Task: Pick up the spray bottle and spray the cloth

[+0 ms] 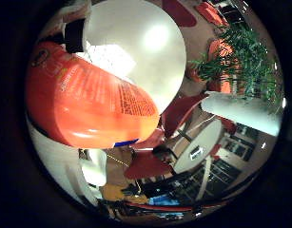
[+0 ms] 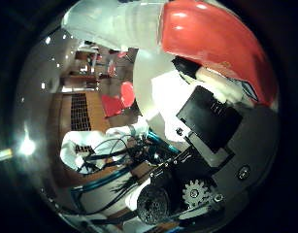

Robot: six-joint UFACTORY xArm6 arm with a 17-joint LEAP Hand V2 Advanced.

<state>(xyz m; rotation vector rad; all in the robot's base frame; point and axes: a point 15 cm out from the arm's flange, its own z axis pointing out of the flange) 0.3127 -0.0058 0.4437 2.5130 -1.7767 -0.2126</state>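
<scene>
The orange spray bottle [image 1: 88, 95] with a printed label fills much of the right little finger side palm view, close against the palm. In the right thumb side palm view its orange-red body [image 2: 212, 39] lies right against my hand [image 2: 202, 112]. The hand's white and black fingers [image 2: 119, 24] curl over and beside the bottle. The bottle's nozzle and trigger are hidden.
Behind the bottle are a white round table [image 1: 136, 38], red chairs [image 1: 179, 109], a green plant [image 1: 236, 57] and a smaller round table [image 1: 198, 147]. The right thumb side palm view shows the white arm [image 2: 85, 146] and more red chairs [image 2: 117, 97] far off.
</scene>
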